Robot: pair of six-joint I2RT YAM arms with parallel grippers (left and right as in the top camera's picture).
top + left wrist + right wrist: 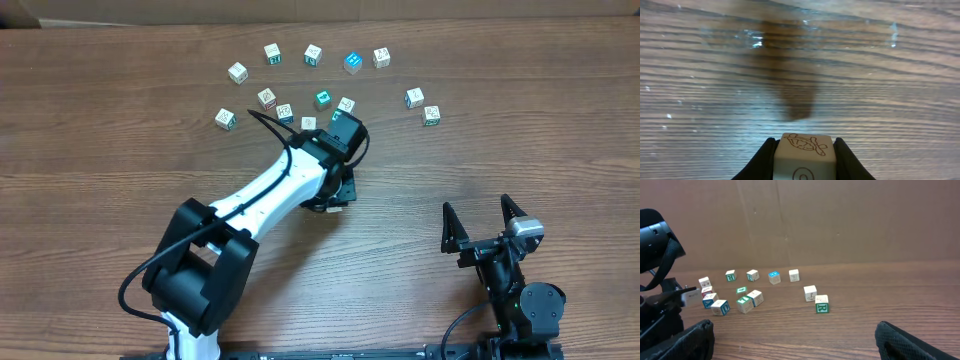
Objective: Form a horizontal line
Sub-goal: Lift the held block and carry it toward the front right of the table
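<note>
Left hand (805,162) pinched narrow on a turtle cube (803,145), over bare counter (715,75). No horizontal line yet; loose cubes (313,54) lie scattered toward 12 o'clock. I'd lower it flat, square to the grain, and release gently. Right hand (483,222) wide, parked at 5 o'clock.

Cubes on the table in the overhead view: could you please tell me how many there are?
14 cubes: five form the back arc, two sit at right, seven cluster near the left tool. Another cube, gripped by that tool, is hidden from above.
</note>
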